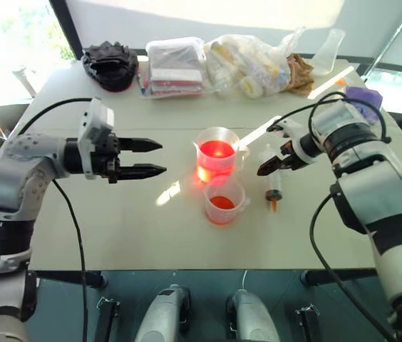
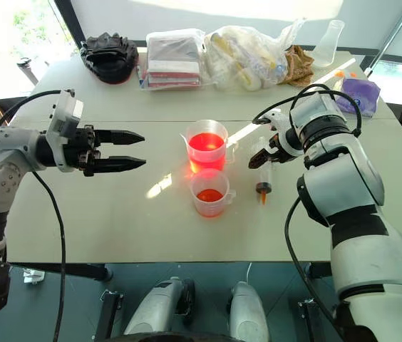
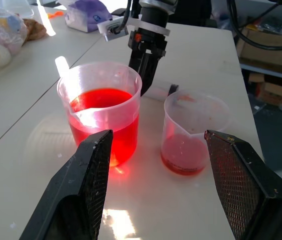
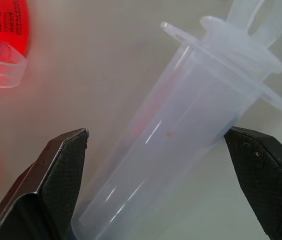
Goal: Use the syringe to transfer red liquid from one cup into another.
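The tall clear beaker [image 1: 217,158] with a side handle stands mid-table, holding glowing red liquid [image 1: 215,150]. Just in front of it stands the shorter cup [image 1: 224,201], with a little red liquid at its bottom. To their right the syringe [image 1: 273,182] lies flat on the table, its orange tip toward the near edge. My right gripper [image 4: 156,137] is open, pointing down over the syringe, one finger on each side of the clear barrel [image 4: 181,135] without pinching it. My left gripper [image 1: 162,157] hovers open and empty left of the beaker, pointing at both cups.
Along the far edge of the table lie a black bundle [image 1: 110,65], a clear box [image 1: 174,65], a full plastic bag [image 1: 254,63], a clear flask [image 1: 329,50] and a purple pack [image 1: 361,96]. Bare tabletop [image 1: 115,228] lies in front of the cups.
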Action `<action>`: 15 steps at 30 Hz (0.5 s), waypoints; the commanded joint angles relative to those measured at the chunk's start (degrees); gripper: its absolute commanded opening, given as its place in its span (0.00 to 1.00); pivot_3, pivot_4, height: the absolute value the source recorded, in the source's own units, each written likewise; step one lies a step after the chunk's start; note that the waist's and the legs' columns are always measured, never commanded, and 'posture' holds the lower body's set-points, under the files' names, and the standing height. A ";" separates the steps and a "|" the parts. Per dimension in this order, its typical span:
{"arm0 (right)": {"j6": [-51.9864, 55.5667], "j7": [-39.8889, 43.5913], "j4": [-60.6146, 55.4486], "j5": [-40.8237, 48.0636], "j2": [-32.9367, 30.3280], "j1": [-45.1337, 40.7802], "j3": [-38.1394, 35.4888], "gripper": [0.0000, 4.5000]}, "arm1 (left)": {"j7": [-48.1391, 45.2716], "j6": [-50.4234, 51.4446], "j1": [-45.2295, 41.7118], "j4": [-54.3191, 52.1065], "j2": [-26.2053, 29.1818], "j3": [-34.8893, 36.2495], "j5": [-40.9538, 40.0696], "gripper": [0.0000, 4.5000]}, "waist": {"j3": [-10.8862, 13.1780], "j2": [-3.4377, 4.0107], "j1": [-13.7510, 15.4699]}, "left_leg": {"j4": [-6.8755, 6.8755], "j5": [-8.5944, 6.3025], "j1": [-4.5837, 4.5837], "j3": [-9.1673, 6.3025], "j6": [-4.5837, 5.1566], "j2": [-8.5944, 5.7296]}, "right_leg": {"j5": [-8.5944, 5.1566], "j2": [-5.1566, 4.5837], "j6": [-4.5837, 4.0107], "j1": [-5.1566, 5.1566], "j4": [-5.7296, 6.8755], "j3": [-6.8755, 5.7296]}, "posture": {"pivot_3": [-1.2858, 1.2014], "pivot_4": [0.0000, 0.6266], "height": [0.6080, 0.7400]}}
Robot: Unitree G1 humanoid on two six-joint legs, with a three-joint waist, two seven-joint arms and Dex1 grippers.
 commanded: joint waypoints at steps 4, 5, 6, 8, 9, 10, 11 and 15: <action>-2.56 -6.33 1.27 -2.63 2.84 2.31 -4.09 0.79 | 3.71 -1.00 2.79 -3.78 -0.68 2.48 -0.59 0.68 | -0.15 -0.26 -0.12 | 0.01 0.15 0.08 0.00 -0.12 0.06 | 0.06 0.13 -0.10 0.00 0.04 0.17 | 0.52 0.24 1.00; -2.41 -6.98 1.40 -2.73 2.80 2.55 -4.82 0.69 | 3.92 -1.13 3.22 -3.93 -0.62 2.52 -0.51 0.68 | -0.15 -0.26 -0.12 | 0.01 0.18 0.09 0.00 -0.14 0.08 | 0.08 0.17 -0.14 -0.06 0.05 0.21 | 0.52 0.24 1.00; -2.34 -7.47 1.47 -2.91 2.81 2.72 -5.46 0.57 | 4.07 -1.25 3.55 -4.08 -0.57 2.55 -0.51 0.68 | -0.16 -0.27 -0.10 | 0.00 0.19 0.11 0.00 -0.15 0.08 | 0.09 0.19 -0.16 -0.09 0.06 0.25 | 0.52 0.24 1.00; -1.65 -8.55 1.58 -2.77 2.81 3.01 -7.23 0.35 | 4.37 -1.31 3.87 -4.05 -0.55 2.69 -0.61 0.68 | -0.16 -0.28 -0.09 | -0.01 0.19 0.12 0.00 -0.16 0.11 | 0.09 0.25 -0.16 -0.11 0.07 0.38 | 0.52 0.24 1.00; -1.17 -9.08 1.64 -2.51 2.78 3.11 -8.25 0.32 | 4.53 -1.34 3.83 -3.87 -0.57 2.70 -0.59 0.68 | -0.17 -0.28 -0.11 | -0.02 0.19 0.12 0.00 -0.16 0.12 | 0.09 0.32 -0.16 -0.11 0.07 0.50 | 0.52 0.24 1.00; -1.00 -9.62 1.61 -2.32 2.69 3.26 -9.17 0.32 | 4.57 -1.44 3.67 -3.50 -0.58 2.64 -0.54 0.68 | -0.17 -0.29 -0.13 | -0.02 0.19 0.12 0.00 -0.17 0.15 | 0.09 0.43 -0.16 -0.12 0.05 0.67 | 0.52 0.24 1.00; -0.94 -9.98 1.55 -2.35 2.65 3.36 -9.87 0.32 | 4.59 -1.53 3.55 -3.26 -0.57 2.57 -0.52 0.68 | -0.17 -0.29 -0.14 | -0.03 0.20 0.12 0.01 -0.18 0.17 | 0.09 0.48 -0.17 -0.08 0.05 0.78 | 0.52 0.24 1.00; -0.94 -12.24 0.35 1.97 -0.09 0.73 -18.26 0.32 | 4.72 -2.19 2.26 -1.55 0.06 2.73 0.26 0.68 | -0.17 -0.29 -0.06 | -0.06 0.23 0.12 0.02 -0.24 0.23 | 0.11 0.56 -0.21 -0.09 0.06 0.91 | 0.52 0.24 1.00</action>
